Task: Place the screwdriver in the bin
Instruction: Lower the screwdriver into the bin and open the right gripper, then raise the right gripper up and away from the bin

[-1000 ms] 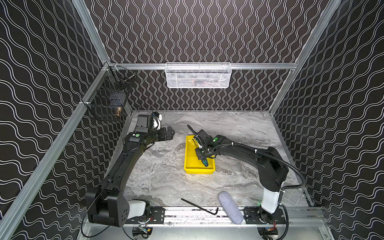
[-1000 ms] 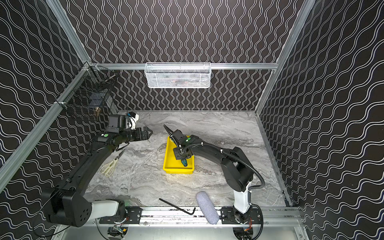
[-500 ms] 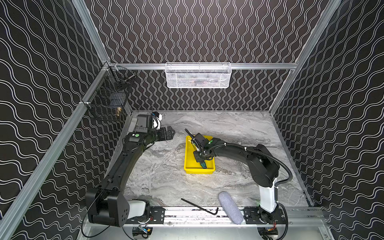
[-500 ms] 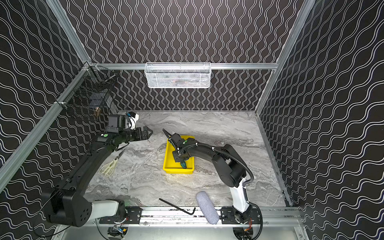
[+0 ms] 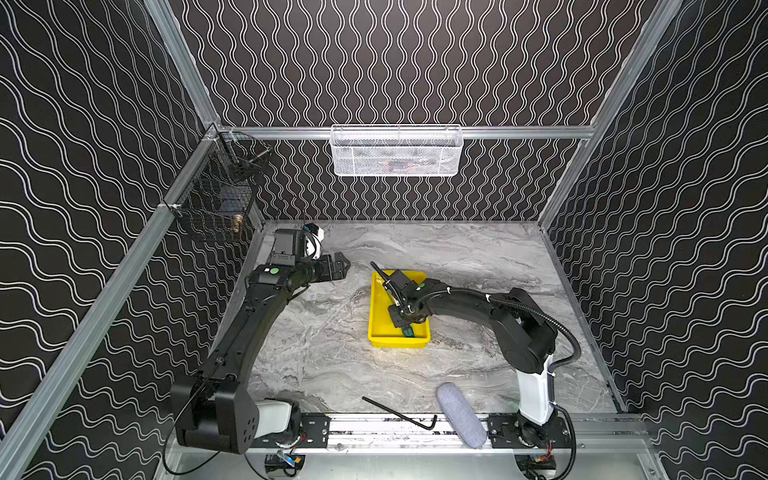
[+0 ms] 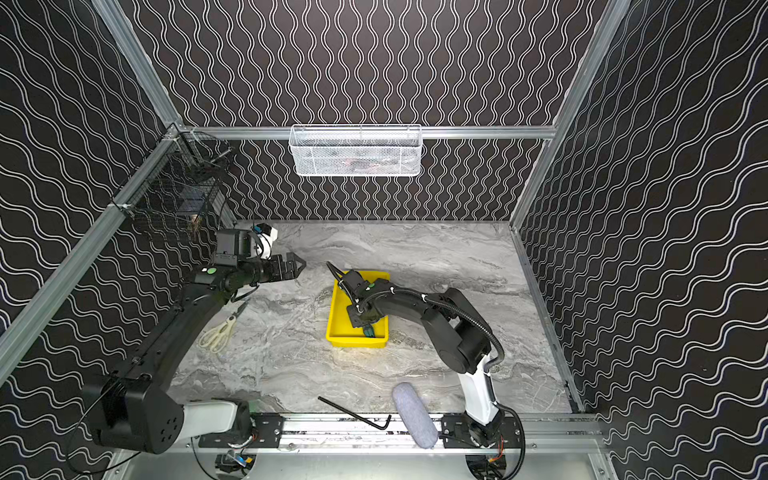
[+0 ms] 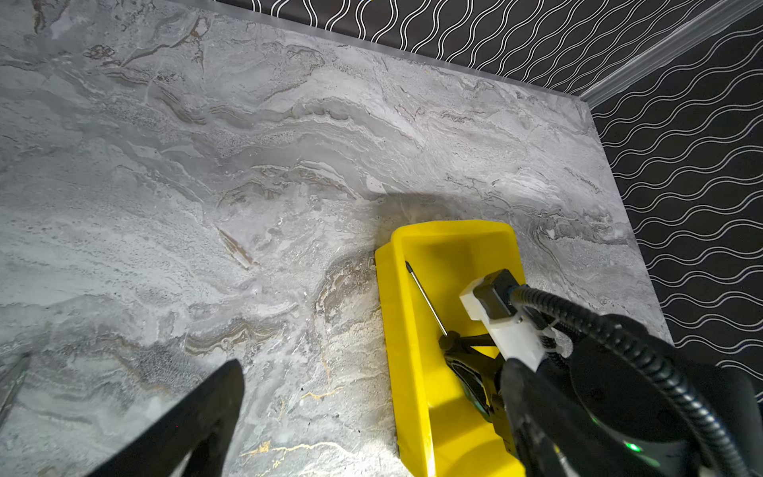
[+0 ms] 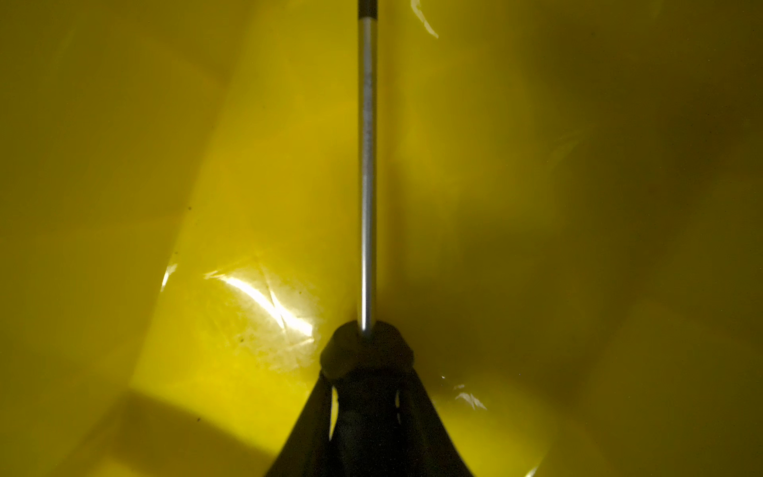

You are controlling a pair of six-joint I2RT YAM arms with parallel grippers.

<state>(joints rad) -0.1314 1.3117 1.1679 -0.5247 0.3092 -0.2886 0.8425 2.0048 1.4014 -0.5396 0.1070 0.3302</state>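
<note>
The yellow bin (image 5: 376, 307) (image 6: 334, 307) sits mid-table. My right gripper (image 5: 401, 318) (image 6: 360, 318) is down inside it, shut on the screwdriver by its dark handle. The green handle end (image 5: 409, 331) (image 6: 369, 331) pokes out toward the bin's near wall. In the right wrist view the thin metal shaft (image 8: 367, 186) runs straight out from the gripper (image 8: 367, 371) over the bin floor (image 8: 165, 206). The left wrist view shows the shaft (image 7: 427, 301) lying low along the bin (image 7: 396, 330). My left gripper (image 5: 340, 267) (image 6: 296, 266) hovers open and empty, left of the bin.
A black hex key (image 5: 399, 413) and a grey roll (image 5: 460, 413) lie by the front rail. Scissors (image 6: 218, 334) lie under the left arm. A white mesh basket (image 5: 397, 151) hangs on the back wall and a black wire basket (image 5: 216, 203) on the left wall.
The right gripper has sunk lower into the bin with the screwdriver, and its elbow has drawn in a little. The left arm has not moved.
</note>
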